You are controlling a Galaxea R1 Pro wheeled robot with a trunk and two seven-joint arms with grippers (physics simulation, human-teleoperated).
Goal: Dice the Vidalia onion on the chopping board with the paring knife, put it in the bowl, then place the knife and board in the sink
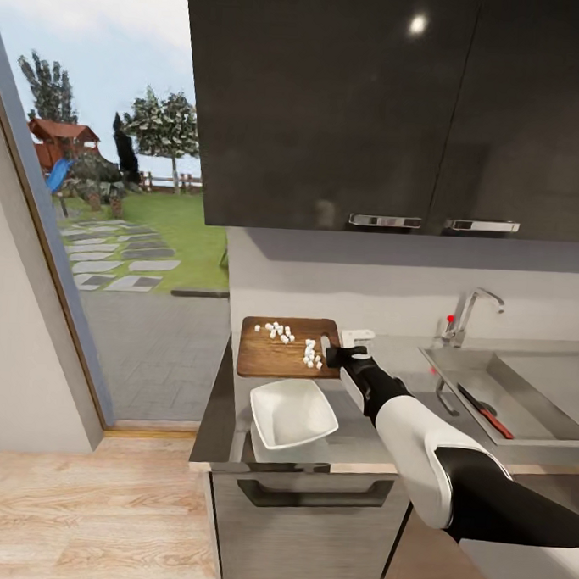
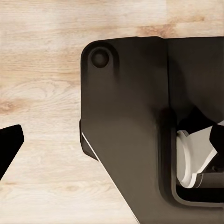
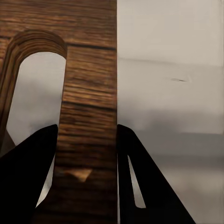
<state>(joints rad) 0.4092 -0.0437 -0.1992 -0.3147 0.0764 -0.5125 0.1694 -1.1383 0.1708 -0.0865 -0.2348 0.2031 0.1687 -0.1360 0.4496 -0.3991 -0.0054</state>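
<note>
**Q:** Where is your claw, and what has it got?

**A:** My right gripper (image 3: 86,154) is at the right short end of the chopping board (image 1: 273,357), the end with the handle slot. In the right wrist view one finger sits in the slot and the other outside the board's edge, so the wooden strip between slot and edge lies between them. They look clamped on that strip, though I can't swear the pads are pressing.

**Q:** And the onion?

**A:** The diced onion (image 1: 280,331) is on the board, white bits scattered toward its far side and right end. None is in the bowl (image 1: 291,413) yet.

**Q:** So which way does the next move go?

**A:** The bowl sits just on the near side of the board, on the countertop (image 1: 387,362), left of my forearm. The board's long axis runs left to right, so I judge tipping its near long edge down toward the bowl is what matters. The sink (image 1: 522,382) lies to the right.

**Q:** Your left arm?

**A:** The left gripper (image 2: 9,144) hangs over the wood floor (image 2: 42,60), far from the work. Both fingertips show, wide apart, so it's open.
</note>
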